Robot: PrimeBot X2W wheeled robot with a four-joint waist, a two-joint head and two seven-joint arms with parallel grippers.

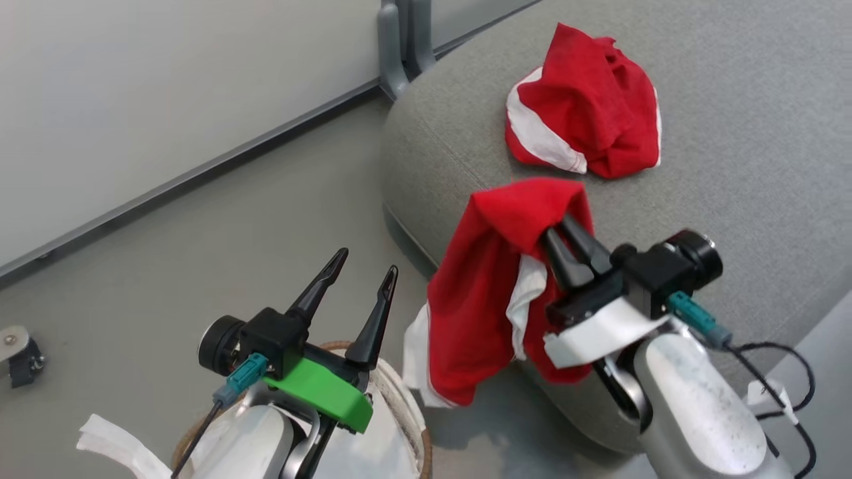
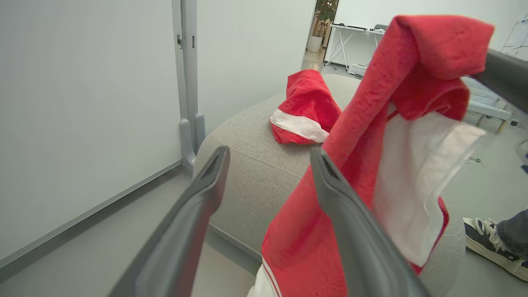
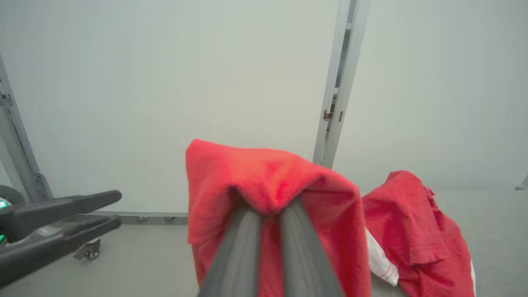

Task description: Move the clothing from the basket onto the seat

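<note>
- A large, rounded grey fabric seat (image 1: 732, 133) takes up the upper right of the head view. It rests on a smooth grey floor (image 1: 233, 233).
- Behind it stands a pale wall panel (image 1: 133, 100) with a grey strip along its base. A grey metal post (image 1: 399, 46) meets the floor at the seat's far corner.
- Far back in the left wrist view, through an opening, stands a white table (image 2: 350, 35) on thin legs (small and blurred).
- A crumpled garment (image 1: 586, 106), red with a broad white stripe, lies bunched on top of the seat, well back from its front edge.
- A hanging garment (image 1: 486, 286), red with white panels, dangles from the right gripper (image 1: 562, 233). The two dark fingers are pressed together on a fold at its top. The cloth drops in front of the seat's rounded edge, its hem near the basket (image 1: 419, 426).
- The left gripper (image 1: 368, 263) is spread wide and empty, above the basket and just left of the hanging garment.
- The basket is cut off by the bottom edge and largely hidden by the left arm. Part of its brown rim and white liner (image 1: 399, 399) shows; only part of its inside can be seen.
- The right gripper's fingertips are buried in red cloth. Whether the hanging cloth touches the seat cannot be told.
- A small caster (image 1: 20, 356) sits at the left edge, partly cut off. A person's dark shoe (image 2: 491, 243) shows low on the right of the left wrist view.
</note>
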